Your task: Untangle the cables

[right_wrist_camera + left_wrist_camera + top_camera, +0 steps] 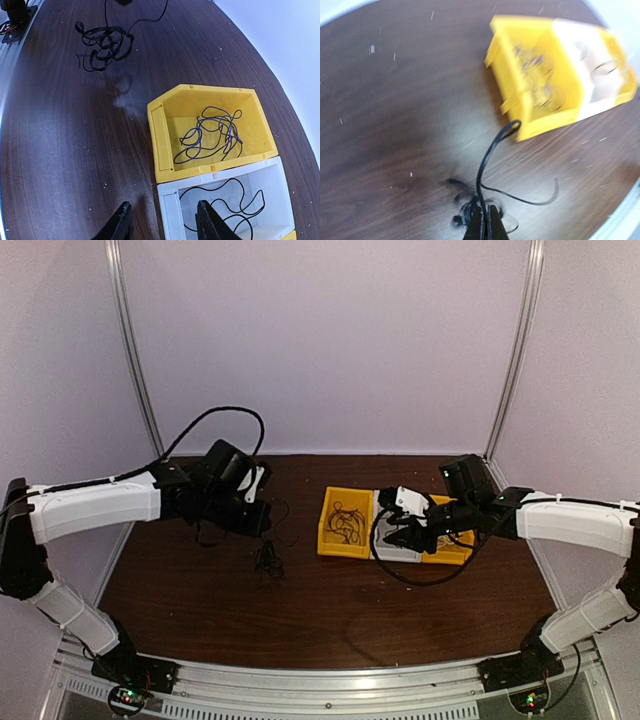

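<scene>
Dark wooden counter (200,590) is filling every view, with pale walls rising behind it in the overhead view. Only the left wrist view is showing the left end effector (484,222) pinching shut on a strand of the black cable tangle (482,165) at its lower middle, though blur is smearing that picture. The right wrist view is showing the same tangle at its upper left. At its bottom edge the right end effector (165,222) is standing partly open, holding nothing. That view is also showing most clearly a purple cable (210,132) lying in the yellow bin (160,145) and a loose black cable (220,197) lying in the white bin (170,210) touching it.
</scene>
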You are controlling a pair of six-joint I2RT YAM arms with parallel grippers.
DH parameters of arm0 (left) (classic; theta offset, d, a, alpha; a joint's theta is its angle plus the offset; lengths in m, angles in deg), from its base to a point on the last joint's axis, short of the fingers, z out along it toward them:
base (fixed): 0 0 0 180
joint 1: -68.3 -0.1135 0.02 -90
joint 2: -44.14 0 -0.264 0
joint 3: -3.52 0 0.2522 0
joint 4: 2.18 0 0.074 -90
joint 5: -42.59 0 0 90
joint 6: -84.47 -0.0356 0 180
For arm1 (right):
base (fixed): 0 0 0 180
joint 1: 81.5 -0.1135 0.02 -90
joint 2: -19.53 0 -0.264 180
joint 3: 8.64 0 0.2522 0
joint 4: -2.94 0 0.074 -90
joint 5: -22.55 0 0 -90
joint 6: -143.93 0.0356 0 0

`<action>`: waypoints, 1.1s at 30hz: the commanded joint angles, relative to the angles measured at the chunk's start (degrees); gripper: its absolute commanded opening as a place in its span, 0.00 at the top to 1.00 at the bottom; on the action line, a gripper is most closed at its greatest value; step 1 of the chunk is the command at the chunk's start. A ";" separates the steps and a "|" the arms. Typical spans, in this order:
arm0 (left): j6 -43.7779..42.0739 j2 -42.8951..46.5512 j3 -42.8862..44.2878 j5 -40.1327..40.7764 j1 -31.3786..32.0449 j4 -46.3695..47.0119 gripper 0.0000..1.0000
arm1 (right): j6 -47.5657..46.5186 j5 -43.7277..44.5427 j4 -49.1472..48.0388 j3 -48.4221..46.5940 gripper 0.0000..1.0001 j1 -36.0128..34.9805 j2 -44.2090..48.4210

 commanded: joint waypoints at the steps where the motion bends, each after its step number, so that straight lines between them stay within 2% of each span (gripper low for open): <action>1: -0.86 7.36 3.79 -2.34 0.36 0.67 1.00 | -0.45 0.76 -0.95 0.59 0.56 0.14 -0.46; 8: -2.14 14.34 4.13 -1.88 0.87 1.70 1.00 | 1.85 -1.84 -0.06 -2.41 0.56 0.05 -0.36; 12: -1.73 17.43 2.69 -1.54 1.06 3.83 1.00 | 3.90 -6.79 4.65 -11.63 0.56 -0.94 -3.97; 15: -0.84 19.48 1.15 -1.28 1.07 5.38 1.00 | 14.20 -9.27 3.27 -20.51 0.55 -1.92 -9.86; 18: 0.05 20.30 0.14 -0.70 1.11 6.11 1.00 | 19.19 -14.45 6.86 -29.49 0.55 -4.26 -16.73; 20: 0.99 20.64 -0.44 -0.37 1.13 6.63 1.00 | 21.59 -14.83 5.09 -31.28 0.56 -6.43 -19.01; 25: 3.75 22.46 -1.71 -0.45 1.15 10.21 1.00 | 25.70 -12.94 -6.96 -27.75 0.55 -11.61 -19.87; 33: 5.62 21.73 0.92 -2.83 1.32 12.12 1.00 | 27.59 -12.01 -8.17 -35.71 0.51 -17.12 -25.63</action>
